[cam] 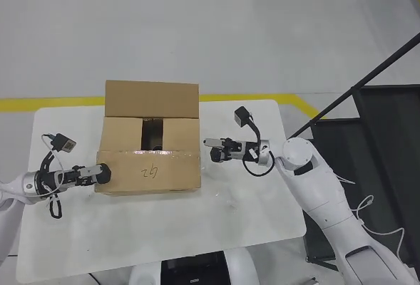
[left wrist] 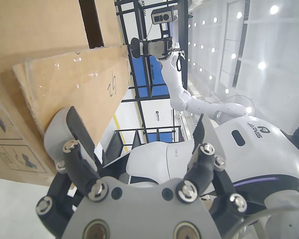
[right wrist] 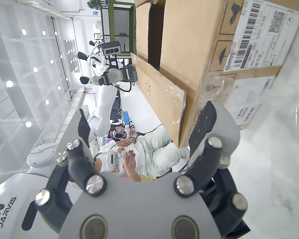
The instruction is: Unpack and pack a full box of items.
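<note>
A brown cardboard box [cam: 150, 146] stands in the middle of the white table [cam: 252, 206]. Its far flap stands up, the two side flaps lie partly folded with a dark gap [cam: 152, 134] between them, and the near flap [cam: 149, 171] is folded inward with handwriting on it. My left gripper [cam: 104, 174] is open at the box's left front corner. My right gripper [cam: 211, 148] is open just off the box's right side, with nothing between its fingers.
A dark metal rack [cam: 381, 121] with slanted bars stands just off the table's right edge. A yellow floor line [cam: 24, 104] runs behind the table. The table's near half in front of the box is bare.
</note>
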